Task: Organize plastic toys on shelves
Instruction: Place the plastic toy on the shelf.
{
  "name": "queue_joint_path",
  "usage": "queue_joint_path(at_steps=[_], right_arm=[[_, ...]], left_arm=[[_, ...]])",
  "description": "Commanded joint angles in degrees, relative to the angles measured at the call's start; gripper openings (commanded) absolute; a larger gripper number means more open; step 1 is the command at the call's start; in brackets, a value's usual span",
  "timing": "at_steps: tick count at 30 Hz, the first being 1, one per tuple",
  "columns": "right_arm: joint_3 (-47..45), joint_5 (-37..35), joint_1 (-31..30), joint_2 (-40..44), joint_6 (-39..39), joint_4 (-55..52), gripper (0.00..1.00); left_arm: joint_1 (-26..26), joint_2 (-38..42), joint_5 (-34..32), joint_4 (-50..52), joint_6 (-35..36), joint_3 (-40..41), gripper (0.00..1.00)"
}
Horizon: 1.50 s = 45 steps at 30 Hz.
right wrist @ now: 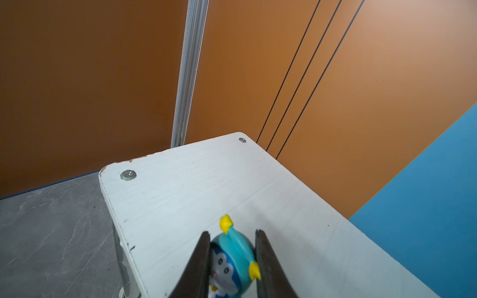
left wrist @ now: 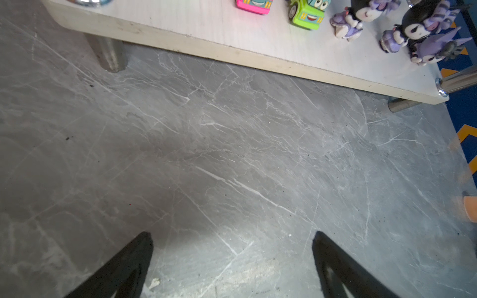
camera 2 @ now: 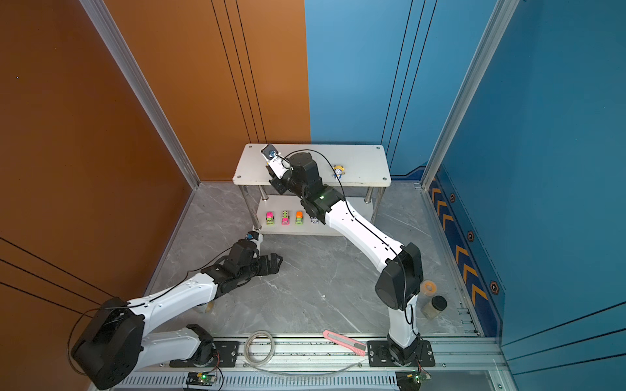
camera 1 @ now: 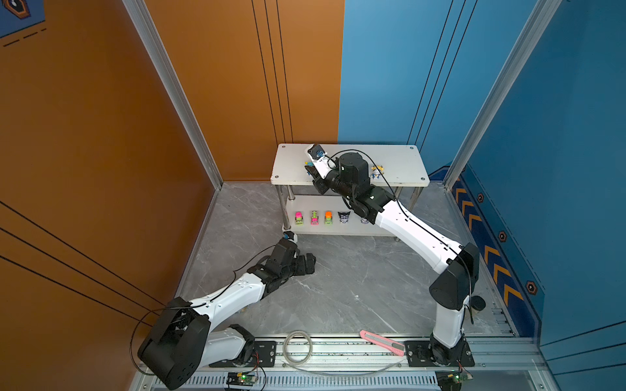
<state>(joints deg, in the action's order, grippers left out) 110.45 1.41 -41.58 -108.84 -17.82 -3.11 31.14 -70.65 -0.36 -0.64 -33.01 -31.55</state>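
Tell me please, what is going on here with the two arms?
The right arm holds a teal-hat figurine in its jaws over the top shelf, near the orange wall. A yellow-hat figurine already stands on that shelf. On the bottom shelf, three trucks and black-purple figurines are lined up. The left arm sits low in front of it, jaws open and empty.

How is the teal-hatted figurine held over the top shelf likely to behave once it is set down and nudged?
The figurine looks like hard glossy plastic, so it is probably stiff, light and a bit slippery in the right gripper. Its big round head over a smaller body suggests that it may tip on the smooth shelf if nudged.
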Motion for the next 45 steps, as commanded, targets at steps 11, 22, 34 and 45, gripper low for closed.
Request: queue_joint_path(at_steps=[11,22,34,45], right_arm=[[-2.6,-1.9,-0.4,1.6,-0.1,1.7,0.33],[-1.1,-1.1,-0.6,2.0,0.6,0.8,0.49],[3.1,-0.9,-0.8,2.1,0.6,-0.6,0.55],[3.5,-1.7,-2.7,5.4,0.2,-1.8,0.61]], left_arm=[[-0.1,-0.1,-0.2,-0.1,-0.5,-1.4,0.98],[-0.1,-0.1,-0.2,-0.2,-0.3,-1.4,0.98],[0.1,-0.4,-0.2,-0.6,-0.1,-1.6,0.98],[0.2,1.1,-0.8,0.0,0.4,-1.9,0.98]])
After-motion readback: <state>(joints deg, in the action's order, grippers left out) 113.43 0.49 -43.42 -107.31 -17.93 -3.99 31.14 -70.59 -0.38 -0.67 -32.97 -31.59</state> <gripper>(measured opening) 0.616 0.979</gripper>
